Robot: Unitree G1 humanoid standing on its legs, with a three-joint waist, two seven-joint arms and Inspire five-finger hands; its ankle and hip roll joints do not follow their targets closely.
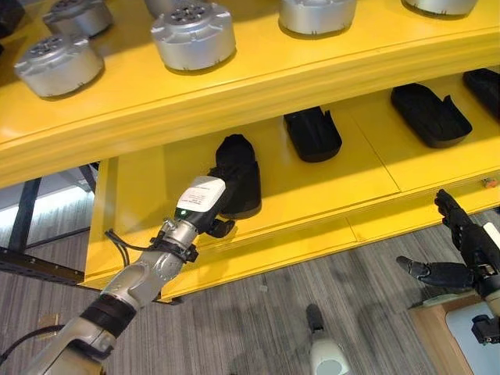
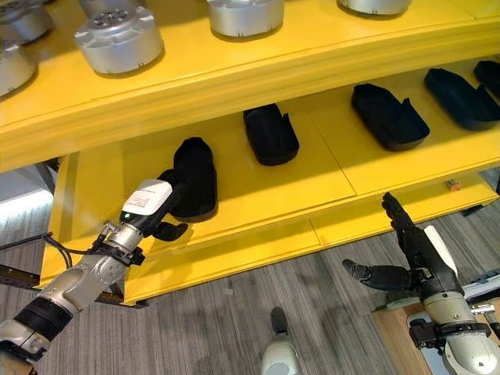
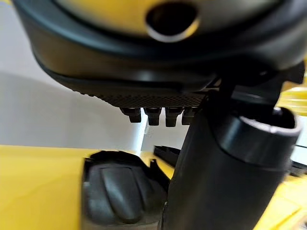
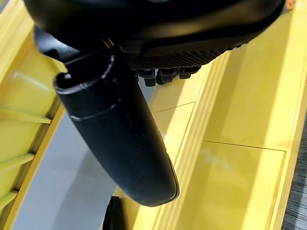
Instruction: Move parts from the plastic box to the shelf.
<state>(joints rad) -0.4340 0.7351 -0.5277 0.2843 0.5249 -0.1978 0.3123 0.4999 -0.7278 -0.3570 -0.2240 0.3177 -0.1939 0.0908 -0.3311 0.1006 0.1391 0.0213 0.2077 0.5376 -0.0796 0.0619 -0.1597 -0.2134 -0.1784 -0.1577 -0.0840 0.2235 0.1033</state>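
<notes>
While left hand (image 1: 205, 205) reaches onto lower shelf (image 1: 312, 195) | fingers hidden behind black part (image 1: 238, 173), grasp unclear | part's long axis near-to-far | right hand (image 2: 414, 258) released, well apart.

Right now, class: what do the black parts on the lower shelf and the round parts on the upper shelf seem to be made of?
Black parts: likely moulded plastic or rubber, matte, with barely any glare.
Round parts: probably machined metal, silver-grey satin, with soft highlights and drilled holes on top.
Shelf: seemingly painted sheet metal, glossy yellow, with folded edges.

A workshop or parts store: a yellow metal shelf (image 1: 234, 86) carries silver motor housings (image 1: 193, 35) above black moulded parts (image 2: 271, 134).
</notes>
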